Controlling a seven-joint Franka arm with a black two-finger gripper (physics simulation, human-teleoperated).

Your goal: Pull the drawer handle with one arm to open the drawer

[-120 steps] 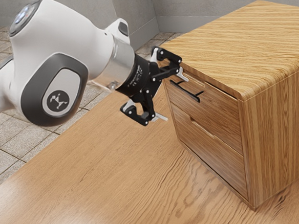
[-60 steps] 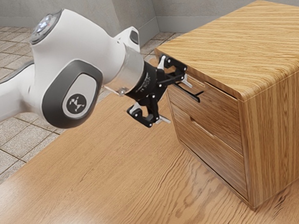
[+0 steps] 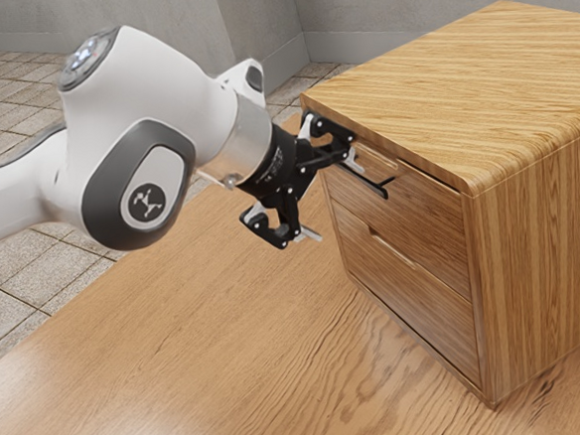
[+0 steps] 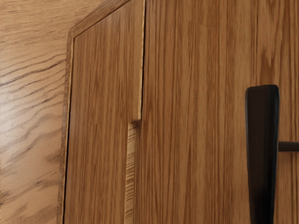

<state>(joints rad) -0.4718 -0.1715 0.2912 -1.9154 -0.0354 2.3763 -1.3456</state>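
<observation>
A wooden cabinet [image 3: 480, 85] with two drawers stands on the exterior view's right. The top drawer [image 3: 414, 204] carries a black bar handle [image 3: 372, 180]. My black gripper [image 3: 338, 196] is open, right in front of the top drawer's corner nearest the arm. Its upper finger [image 3: 357, 153] lies just above the handle's near end and touches nothing that I can make out. The lower finger [image 3: 311, 234] stands well below the handle. In the wrist view the handle [image 4: 261, 154] is a dark bar on the top drawer front [image 4: 201, 93], beside the lower drawer front [image 4: 98, 140].
The cabinet sits on a broad wooden table [image 3: 210, 352] with free room in front of the drawers. The lower drawer [image 3: 405, 289] has a recessed grip instead of a bar. A tiled floor [image 3: 25, 276] and a grey wall lie behind the arm.
The arm shifted a little toward the cabinet, the hand already beside the handle, then eased slightly back toward the exterior view's left. The fingers stayed open throughout.
</observation>
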